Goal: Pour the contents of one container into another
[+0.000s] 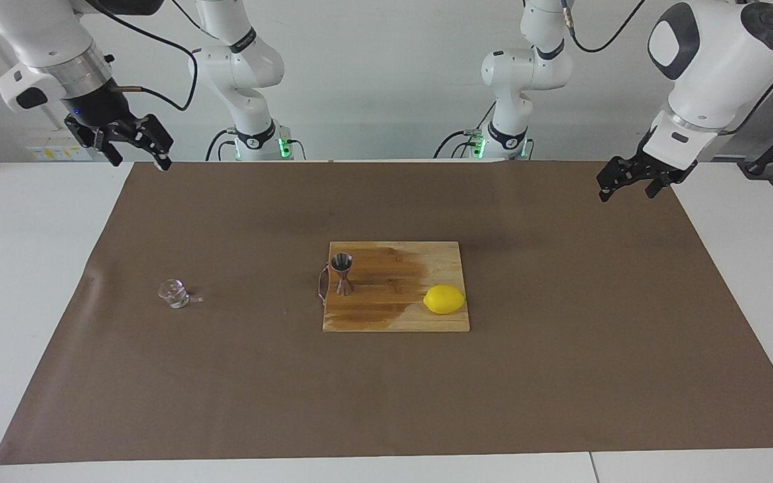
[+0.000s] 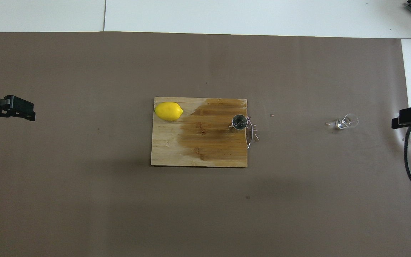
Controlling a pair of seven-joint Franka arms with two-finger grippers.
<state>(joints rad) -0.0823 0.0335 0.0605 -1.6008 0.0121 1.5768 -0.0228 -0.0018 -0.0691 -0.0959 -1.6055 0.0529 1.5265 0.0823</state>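
Note:
The small clear glass cup stands on the brown mat toward the right arm's end of the table; it also shows in the overhead view. The steel jigger stands upright on the wooden cutting board, at the board's edge toward the right arm, and shows from above in the overhead view. My right gripper hangs open and empty, high over the mat's edge by its own base. My left gripper hangs open and empty, high over the mat's edge at its end.
A yellow lemon lies on the board toward the left arm's end. Much of the board around the jigger is dark and wet. The brown mat covers most of the white table.

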